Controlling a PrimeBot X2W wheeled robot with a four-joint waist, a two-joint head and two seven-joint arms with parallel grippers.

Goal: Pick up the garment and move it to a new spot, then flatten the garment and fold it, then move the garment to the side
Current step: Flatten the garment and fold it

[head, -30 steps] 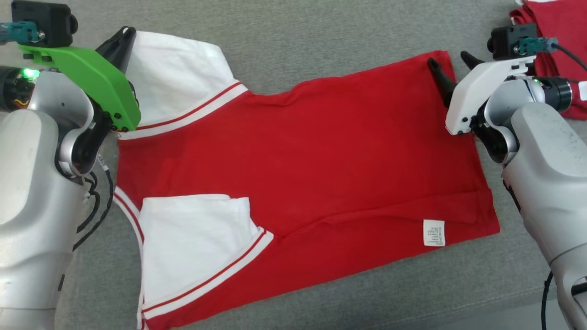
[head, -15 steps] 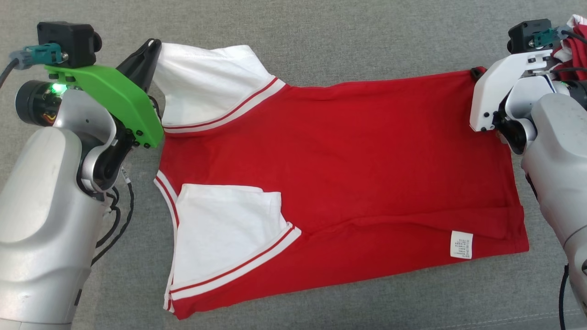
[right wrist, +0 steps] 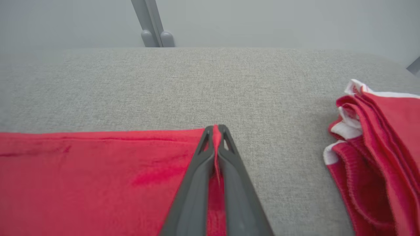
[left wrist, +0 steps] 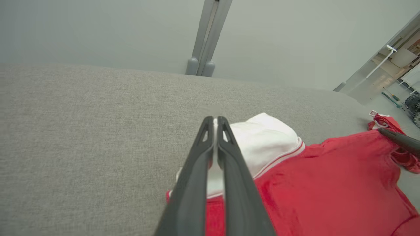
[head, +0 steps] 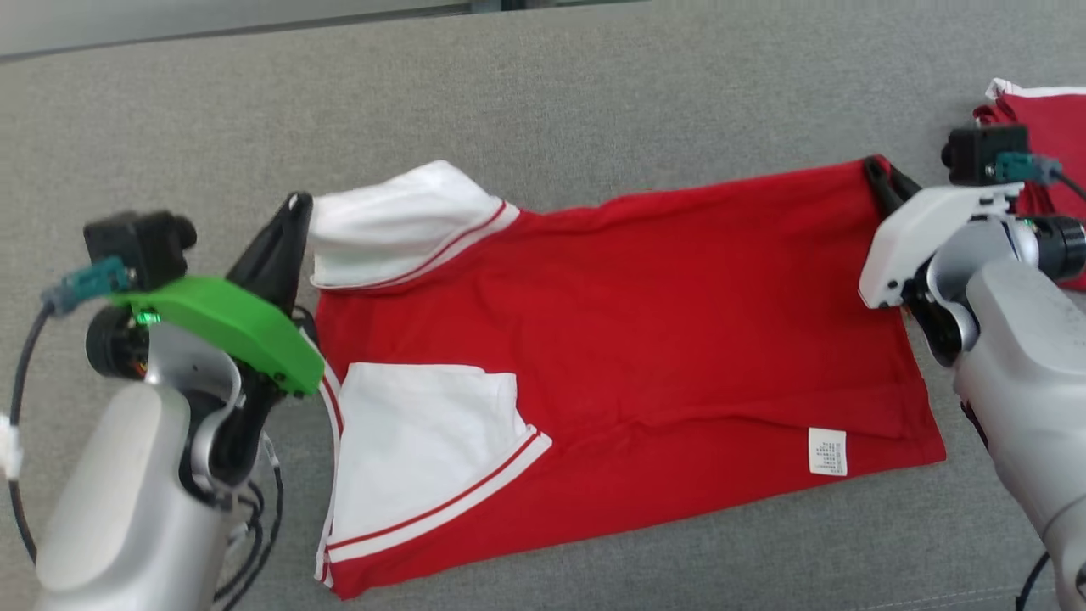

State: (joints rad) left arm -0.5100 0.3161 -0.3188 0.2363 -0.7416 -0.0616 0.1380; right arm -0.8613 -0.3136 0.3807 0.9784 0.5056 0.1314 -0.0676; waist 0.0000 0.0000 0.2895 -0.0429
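Red with white sleeves, the garment (head: 636, 339) is lying spread across the grey cloth surface (head: 594, 93), taking up the middle of the head view. Nearest, at its 7 o'clock, one sleeve (head: 416, 441) is lying folded flat over the red body. A small white label (head: 826, 451) is sitting by the hem at 4 o'clock.

Further back, at the garment's 10 o'clock, the left gripper (head: 294, 202) is clenching the edge of the far sleeve (head: 399, 225), which is bulging up off the surface. In the left wrist view, white cloth is showing between the closed fingers (left wrist: 193, 183).

At the garment's 2 o'clock, the right gripper (head: 874, 165) is pinching the far hem corner. In the right wrist view a thin strip of red cloth is standing between its clamped jaws.

Farthest, towards 2 o'clock in the head view, a pile (head: 1048, 127) of red and white cloth is lying on the same surface, apart from the garment.
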